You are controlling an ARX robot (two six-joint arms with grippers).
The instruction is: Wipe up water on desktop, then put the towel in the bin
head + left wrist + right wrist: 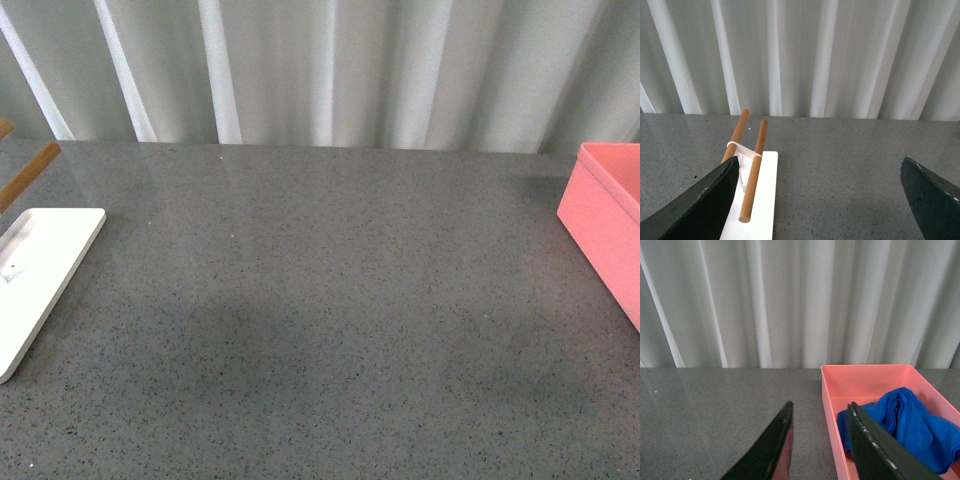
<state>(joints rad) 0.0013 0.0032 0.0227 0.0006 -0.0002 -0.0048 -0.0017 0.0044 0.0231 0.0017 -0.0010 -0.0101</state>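
Towel [912,427] sits crumpled inside the bin [832,405]; desktop [330,300] looks dry from front view. R gripper [820,440] is partly open w/ nothing held, L gripper [817,200] wide open, empty. I'd just retract both arms clear, avoiding the bin rim.

bench [330,300]: stone-like, dark grey, finely speckled, faintly glossy
bin [875,380]: smooth salmon-pink plastic, matt
towel [912,425]: soft blue cloth, crumpled
tray [40,270]: smooth white, looks plastic
rods [754,175]: wood-like, brown, smooth
curtain [380,70]: pale pleated fabric
fingers [767,450]: dark, matt
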